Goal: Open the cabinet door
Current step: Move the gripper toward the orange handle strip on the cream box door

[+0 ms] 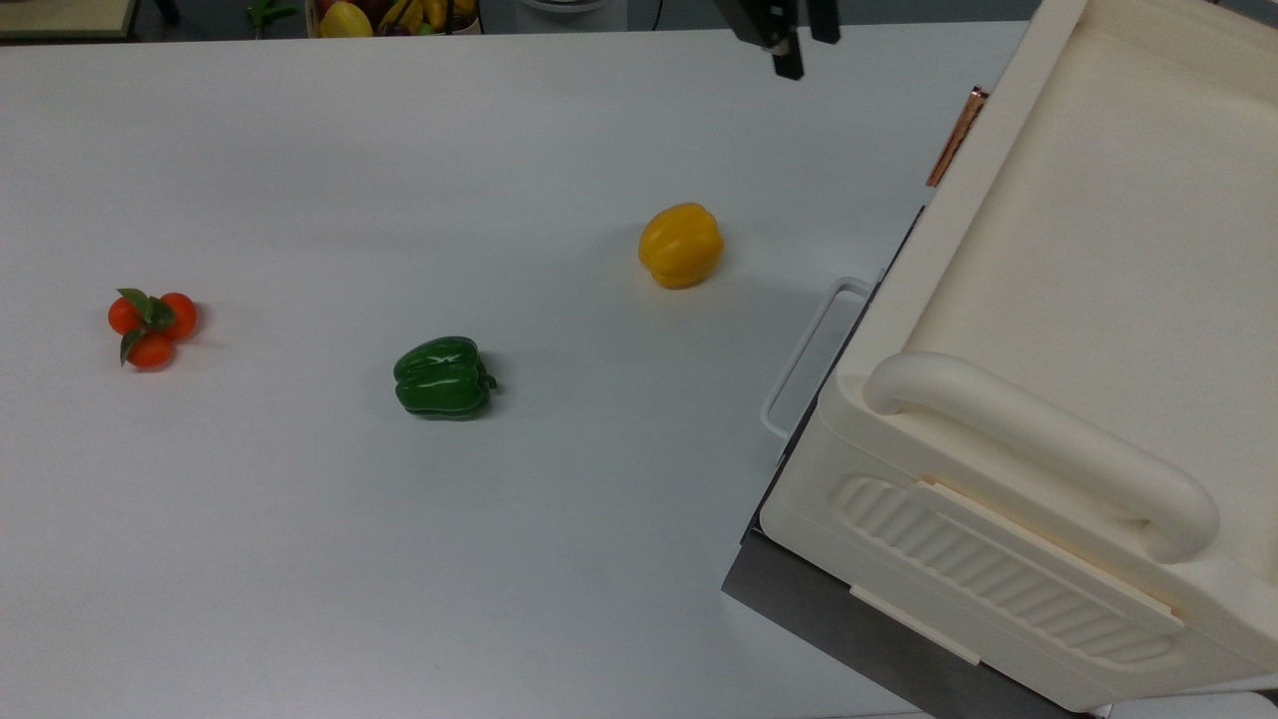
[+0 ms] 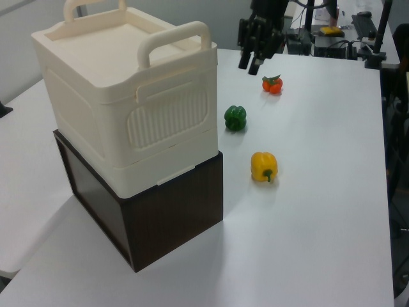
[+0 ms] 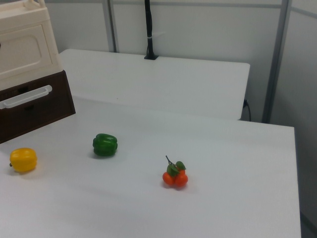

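Note:
The cream cabinet (image 1: 1078, 300) stands at the top view's right on a dark base (image 1: 849, 619). Its door (image 3: 22, 52) faces the peppers and sits flush with the box. The door's copper strip handle (image 1: 957, 135) pokes out at the cabinet's far corner. My gripper (image 1: 807, 50) hangs open above the table's far edge, to the left of that handle in the top view and apart from it. In the left view the gripper (image 2: 250, 64) hovers beside the cabinet's (image 2: 128, 96) upper right corner, holding nothing.
A yellow pepper (image 1: 681, 245), a green pepper (image 1: 443, 376) and a cluster of small orange fruits (image 1: 152, 318) lie on the white table (image 1: 300, 559). A white drawer handle (image 1: 814, 355) juts from the dark base toward the yellow pepper.

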You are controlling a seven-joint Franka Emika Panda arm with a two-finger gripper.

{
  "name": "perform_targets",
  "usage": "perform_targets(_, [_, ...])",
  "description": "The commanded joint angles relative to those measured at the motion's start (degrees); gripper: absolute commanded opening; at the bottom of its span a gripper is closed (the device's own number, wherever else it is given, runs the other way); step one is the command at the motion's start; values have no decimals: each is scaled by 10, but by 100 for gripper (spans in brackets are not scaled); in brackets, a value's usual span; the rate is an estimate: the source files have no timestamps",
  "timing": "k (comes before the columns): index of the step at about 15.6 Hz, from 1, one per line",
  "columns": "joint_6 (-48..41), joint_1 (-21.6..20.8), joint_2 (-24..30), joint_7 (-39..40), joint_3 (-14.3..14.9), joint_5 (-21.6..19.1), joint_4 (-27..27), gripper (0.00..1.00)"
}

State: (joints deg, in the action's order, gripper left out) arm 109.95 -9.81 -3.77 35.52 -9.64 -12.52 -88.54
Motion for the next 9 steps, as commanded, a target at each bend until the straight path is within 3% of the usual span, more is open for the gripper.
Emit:
perform_targets(1, [53,1,-22,17,-21,-15,9,37])
perform_targets(9, [117,1,-37,55,-51,-23,9,26])
